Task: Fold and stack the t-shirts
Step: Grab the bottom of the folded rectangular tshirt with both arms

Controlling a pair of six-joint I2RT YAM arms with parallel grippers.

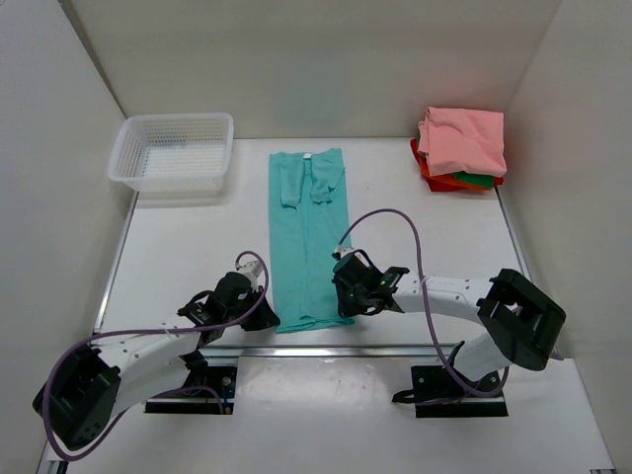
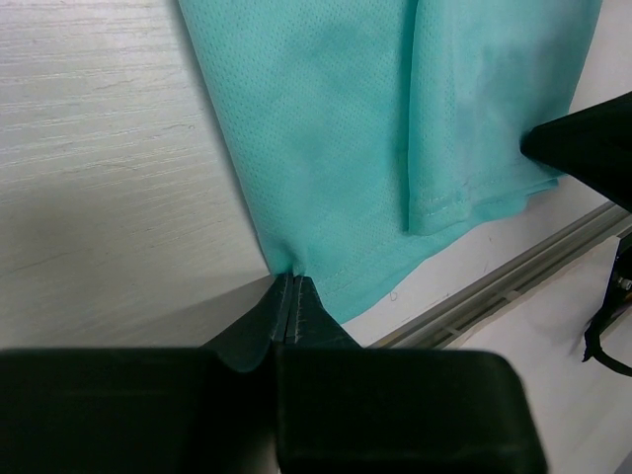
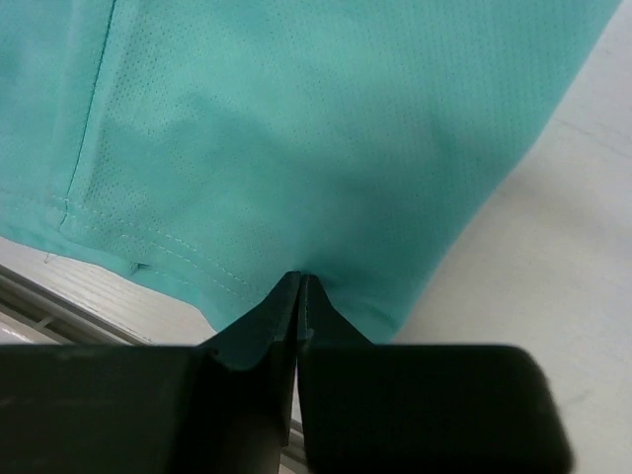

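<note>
The teal t-shirt [image 1: 309,237] lies on the table folded into a long narrow strip, its white neck label at the far end. My left gripper [image 1: 265,296] is shut on the hem's near left corner, seen in the left wrist view [image 2: 292,275]. My right gripper [image 1: 343,299] is shut on the hem's near right corner, seen in the right wrist view [image 3: 299,276]. The cloth [image 2: 395,128] lies flat ahead of the left fingers, and the cloth [image 3: 296,128] fills the right wrist view. A stack of folded shirts [image 1: 461,148], salmon pink over green and red-orange, sits at the far right.
A white mesh basket [image 1: 173,150] stands at the far left corner. White walls close in the table on three sides. A metal rail [image 1: 326,349] runs along the table's near edge, just in front of the shirt's hem.
</note>
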